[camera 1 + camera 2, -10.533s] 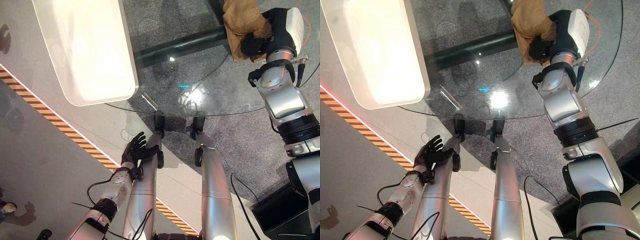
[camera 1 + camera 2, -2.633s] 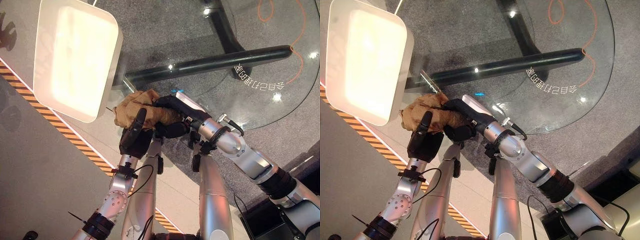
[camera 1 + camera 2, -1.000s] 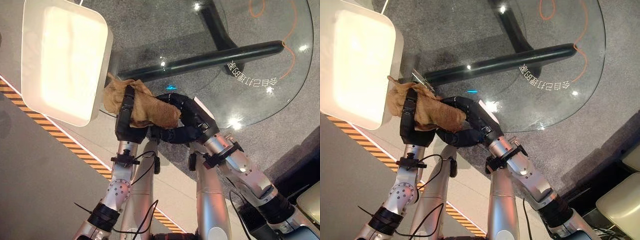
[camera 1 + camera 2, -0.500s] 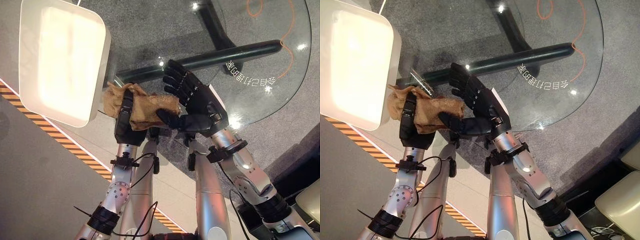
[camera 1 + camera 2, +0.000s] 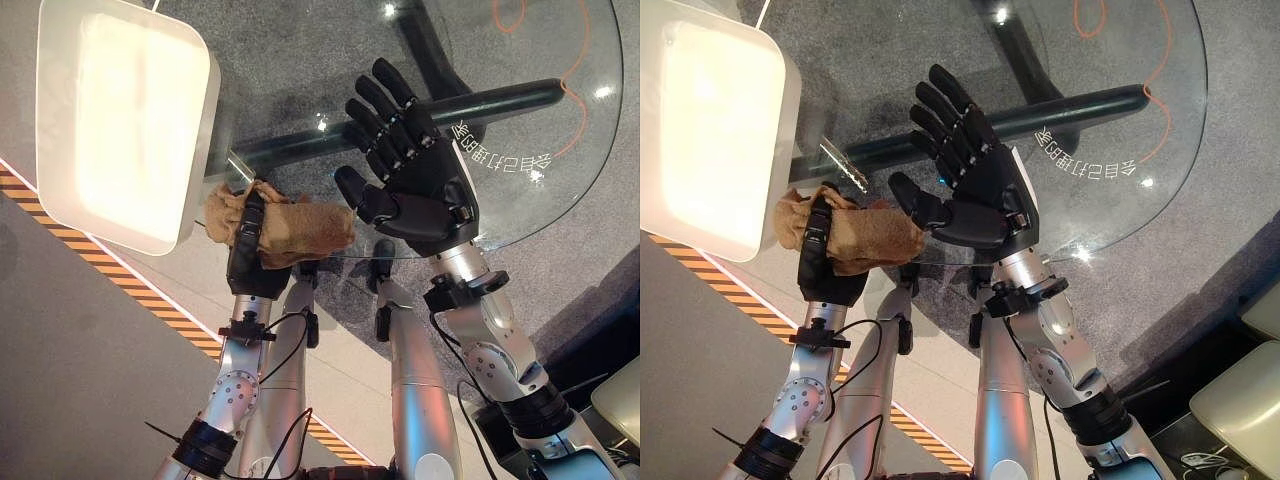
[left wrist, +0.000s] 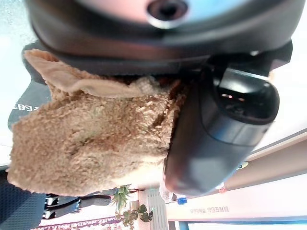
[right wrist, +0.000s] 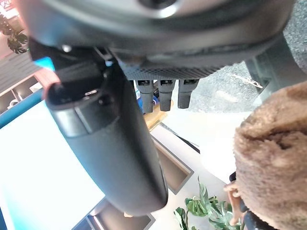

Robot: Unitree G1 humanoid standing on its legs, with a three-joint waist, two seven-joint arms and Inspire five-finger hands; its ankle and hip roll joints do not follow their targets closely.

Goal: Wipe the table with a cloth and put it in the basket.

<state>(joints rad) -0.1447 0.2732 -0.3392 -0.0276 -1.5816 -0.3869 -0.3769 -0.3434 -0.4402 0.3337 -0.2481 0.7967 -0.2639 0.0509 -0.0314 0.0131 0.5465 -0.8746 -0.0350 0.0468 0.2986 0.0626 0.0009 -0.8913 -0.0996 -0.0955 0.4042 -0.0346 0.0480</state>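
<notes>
The left hand (image 5: 252, 250) sits in the lower middle of the left eye view, a little to the left. Its fingers and thumb are curled round a fluffy brown cloth (image 5: 300, 228) and hold it tight. The cloth is bunched up. One end pokes out past the hand toward the left of the frame, and the bigger end sticks out toward the right. In the left wrist view the cloth (image 6: 91, 139) is tucked in against the dark thumb (image 6: 220, 129).

The right hand (image 5: 415, 175) is in the middle of the left eye view, just to the right of the cloth. Its fingers are straight and spread wide, pointing to the top of the frame, and it holds nothing. Its thumb (image 5: 352, 190) is very near the right end of the cloth, but I cannot tell if it touches.

The round glass counter (image 5: 560, 140) fills the upper right of the frame. Both hands are at its near edge. The white basket (image 5: 200, 120) is in the upper left, just beside the cloth. A stripe of orange and black tape (image 5: 130, 285) runs across the floor at the lower left.
</notes>
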